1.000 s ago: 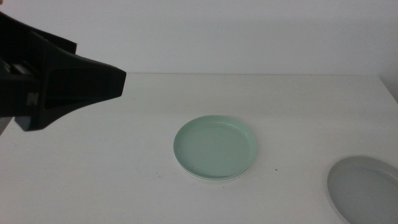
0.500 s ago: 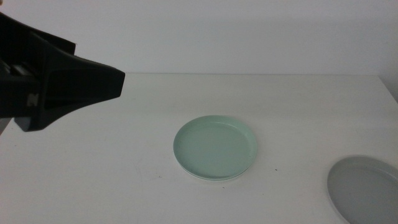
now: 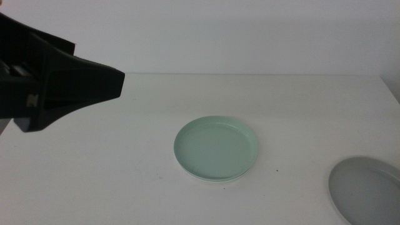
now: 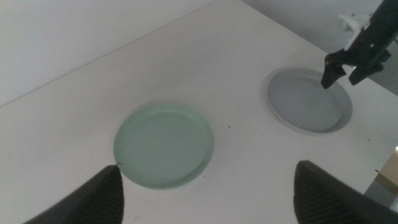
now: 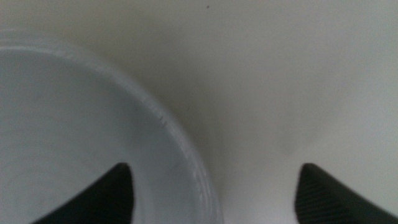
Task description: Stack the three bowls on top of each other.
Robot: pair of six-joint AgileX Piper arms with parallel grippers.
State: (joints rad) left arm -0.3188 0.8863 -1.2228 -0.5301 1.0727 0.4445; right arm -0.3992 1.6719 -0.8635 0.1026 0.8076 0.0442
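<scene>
The mint green bowl (image 3: 215,149) lies at the table's middle; a thin white rim (image 3: 220,180) shows under its near edge, seemingly the white bowl beneath it. The grey bowl (image 3: 365,190) lies at the near right corner, cut by the picture's edge. My left gripper (image 3: 117,84) hangs high over the table's left side, open and empty; its wrist view shows the mint bowl (image 4: 165,145) and grey bowl (image 4: 309,101). My right gripper (image 4: 347,70) is low at the grey bowl's outer rim, open, with one jaw on each side of the rim (image 5: 198,177).
The white table (image 3: 125,162) ends at a pale wall at the back. Its right edge (image 3: 392,87) runs close to the grey bowl. A small dark speck (image 3: 277,169) lies right of the mint bowl.
</scene>
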